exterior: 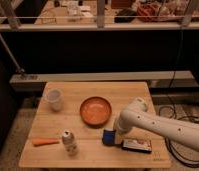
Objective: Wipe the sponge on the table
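We see the sponge [109, 136] low on the table [128, 95], in the near right part of the top. It sits just in front of the orange bowl [95, 110] and right beside the left end of the flat dark box [136, 145]. The gripper [115, 132] is down at the sponge's right edge, at the end of the 1 white arm [158, 125] that reaches in from the right. The wrist hides the contact, so we cannot tell whether it clasps the sponge or only presses against it. The sponge looks to rest on the wood rather than hang above it, which is what a wipe needs. The planks show no streak, wet patch or cleared mark, so we cannot gauge how much of the surface has been covered. We judge that the scene fits a stroke under way across the near part of the table. The white cup [54, 99], the can [69, 141] and the carrot [45, 142] stand well apart to the left, out of the sponge's reach here.
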Robot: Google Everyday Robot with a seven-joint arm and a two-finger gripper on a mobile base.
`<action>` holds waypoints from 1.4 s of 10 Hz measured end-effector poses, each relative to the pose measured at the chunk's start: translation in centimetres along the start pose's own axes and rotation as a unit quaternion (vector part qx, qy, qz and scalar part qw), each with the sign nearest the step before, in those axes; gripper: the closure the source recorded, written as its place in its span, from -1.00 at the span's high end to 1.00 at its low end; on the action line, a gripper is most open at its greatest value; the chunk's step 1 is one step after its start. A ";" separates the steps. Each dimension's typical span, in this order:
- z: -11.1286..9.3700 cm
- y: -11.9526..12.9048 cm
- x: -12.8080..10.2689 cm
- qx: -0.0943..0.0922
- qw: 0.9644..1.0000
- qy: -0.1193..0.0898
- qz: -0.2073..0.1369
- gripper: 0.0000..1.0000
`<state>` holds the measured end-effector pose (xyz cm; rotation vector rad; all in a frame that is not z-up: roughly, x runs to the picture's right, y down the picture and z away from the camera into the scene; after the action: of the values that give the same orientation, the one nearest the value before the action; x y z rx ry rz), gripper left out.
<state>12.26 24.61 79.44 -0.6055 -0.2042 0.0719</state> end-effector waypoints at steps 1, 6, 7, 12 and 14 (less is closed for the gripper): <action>0.0 0.7 1.4 -0.002 1.000 0.002 0.015 -1.00; -0.6 6.2 0.6 -0.019 1.000 0.011 -0.011 -1.00; 0.1 6.9 -0.7 -0.025 0.999 0.017 -0.027 -1.00; 1.4 8.5 -8.5 -0.039 0.992 -0.008 -0.118 -1.00; 0.6 8.2 -10.8 -0.034 0.988 -0.014 -0.151 -1.00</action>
<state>1.52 30.29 73.36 -0.6360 -0.3243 -0.2210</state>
